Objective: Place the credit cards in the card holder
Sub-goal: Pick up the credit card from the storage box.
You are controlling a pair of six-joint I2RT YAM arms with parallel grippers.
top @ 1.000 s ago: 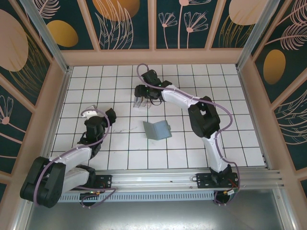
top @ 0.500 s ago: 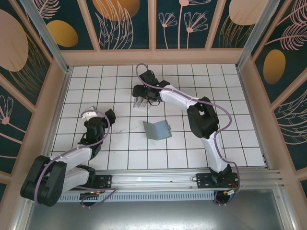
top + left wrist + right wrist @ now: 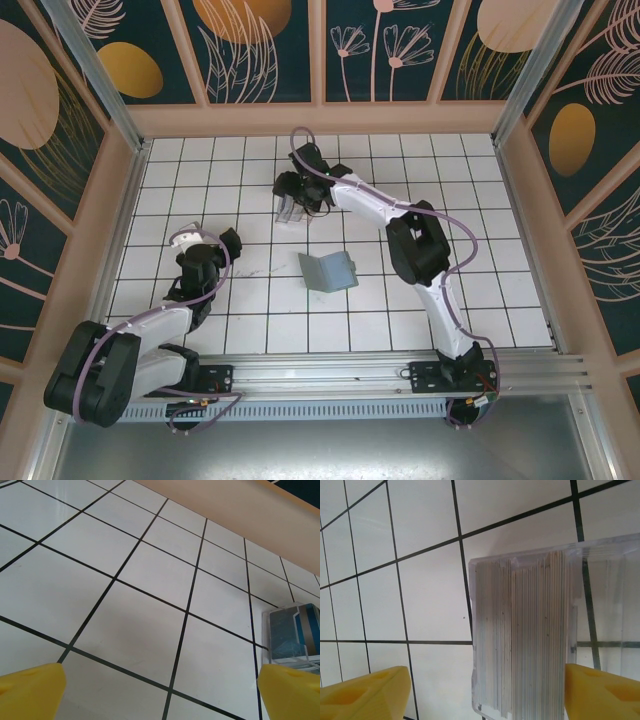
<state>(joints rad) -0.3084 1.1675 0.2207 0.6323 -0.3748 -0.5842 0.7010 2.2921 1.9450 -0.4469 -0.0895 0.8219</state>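
The credit cards (image 3: 520,635) stand as an edge-on stack inside a clear plastic box (image 3: 600,580). My right gripper (image 3: 482,695) is open above it, with the stack between its yellow fingertips (image 3: 365,695), close to the right one and well clear of the left one. From above, that gripper (image 3: 288,193) hovers over the box (image 3: 290,212) in the far middle. The sage-green card holder (image 3: 328,270) lies unfolded at mid-table. My left gripper (image 3: 212,240) sits low on the left, open and empty (image 3: 160,695). Its view catches a blue and white card face (image 3: 295,632) in the box at the right.
White tiles with black grout lines cover the table (image 3: 400,320). Peach side walls (image 3: 100,230) and a back wall (image 3: 320,118) close it in. An aluminium rail (image 3: 330,375) runs along the near edge by the arm bases.
The right wrist has shifted slightly farther and left over the clear box. The left arm and the card holder have stayed put.
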